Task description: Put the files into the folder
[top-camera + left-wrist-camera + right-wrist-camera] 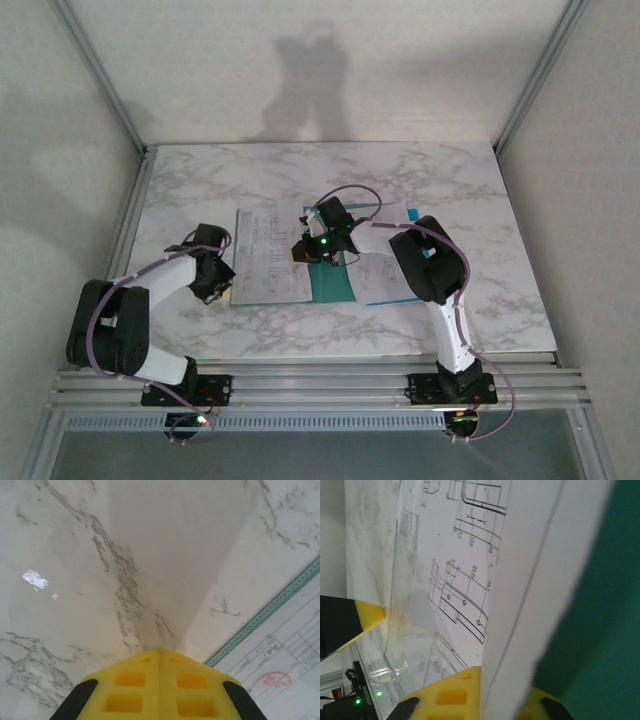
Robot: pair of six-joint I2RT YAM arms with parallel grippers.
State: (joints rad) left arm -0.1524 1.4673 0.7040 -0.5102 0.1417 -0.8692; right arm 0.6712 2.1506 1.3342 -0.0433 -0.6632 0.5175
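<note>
The teal folder (335, 282) lies open on the marble table (420, 180). One printed file sheet (270, 255) covers its left half, and another sheet (385, 275) lies on its right side. My right gripper (312, 255) hovers over the folder's middle. In the right wrist view it (492, 672) is shut on the edge of a white sheet (540, 580) with line drawings, and the teal folder (605, 630) lies under it. My left gripper (222, 285) is at the folder's left edge. Its yellow fingers (159, 651) are shut and empty, on the marble beside the folder's teal border (270, 609).
A clear plastic sleeve edge (390, 645) curves up at the left of the held sheet. Metal frame posts (100, 75) and white walls enclose the table. Open marble lies behind the folder and to its far right (490, 260).
</note>
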